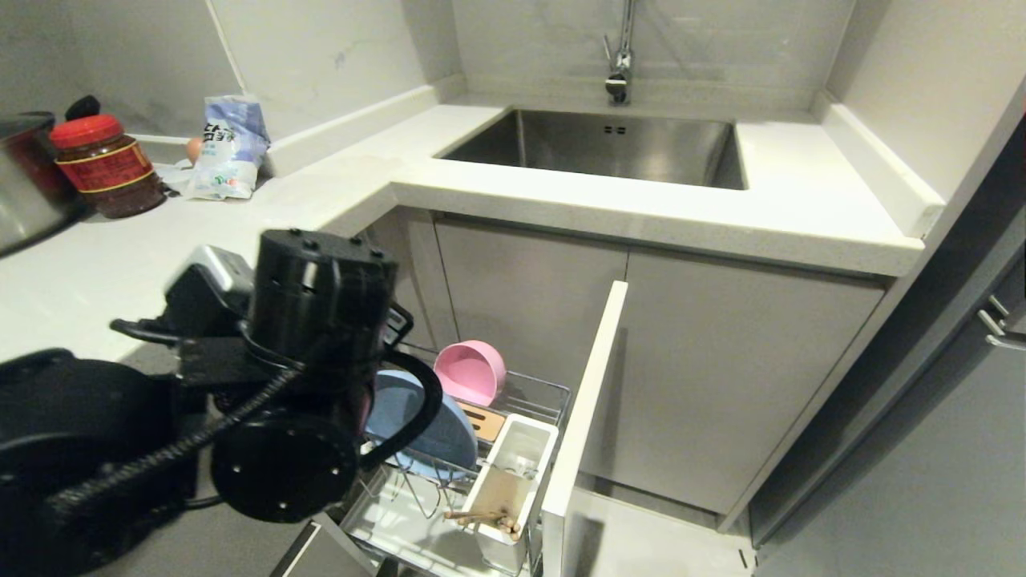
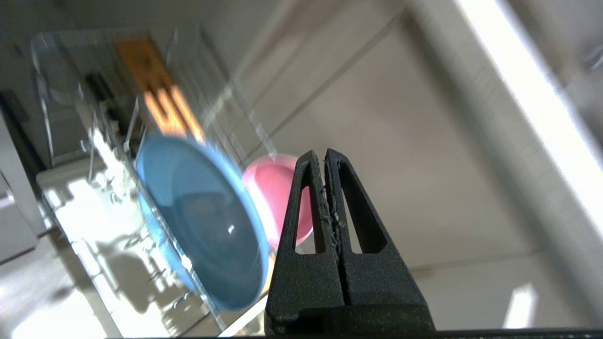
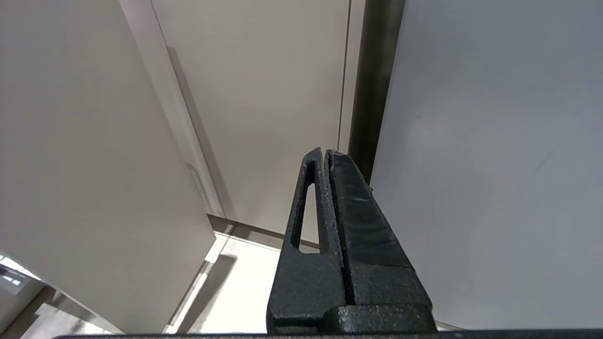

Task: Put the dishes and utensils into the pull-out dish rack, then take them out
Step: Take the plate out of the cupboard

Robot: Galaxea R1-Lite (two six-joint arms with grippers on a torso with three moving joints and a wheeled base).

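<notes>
Fingers pressed flat together and empty: that is what you have on the left gripper (image 2: 325, 153), seen in its wrist view with the blue plate (image 2: 202, 221) and pink bowl (image 2: 275, 197) beyond the tips and apart from them. Your right gripper (image 3: 325, 151) has its fingers pressed together too, holding nothing, parked facing plain cabinet panels.

Biggest thing in your way in the head view is the left arm (image 1: 296, 377) itself; its black housing covers the near left part of the pull-out dish rack (image 1: 525, 385) and the left edge of the plate (image 1: 437, 433). Above runs the white countertop (image 1: 561, 200) with the steel sink (image 1: 609, 148) set into it and the faucet (image 1: 619, 56) behind. At far left on the counter you see a red-lidded jar (image 1: 108, 164) and a white-and-blue bag (image 1: 228, 144), well apart from the rack.

The rack stands pulled out below the counter, and its light front panel (image 1: 581, 409) walls off its right side. Open floor lies to the right of that panel. Inside, the plate stands on edge, the bowl (image 1: 471, 370) sits tilted just behind it, and the slotted wooden bar (image 1: 485, 421) lies between them and the white utensil cup (image 1: 513, 481). The chopsticks (image 1: 485, 521) rest in that cup.

Only the left wrist view gives you the plate's whole face; only the head view gives you the cup and chopsticks. You cannot make out the fork in any view.
</notes>
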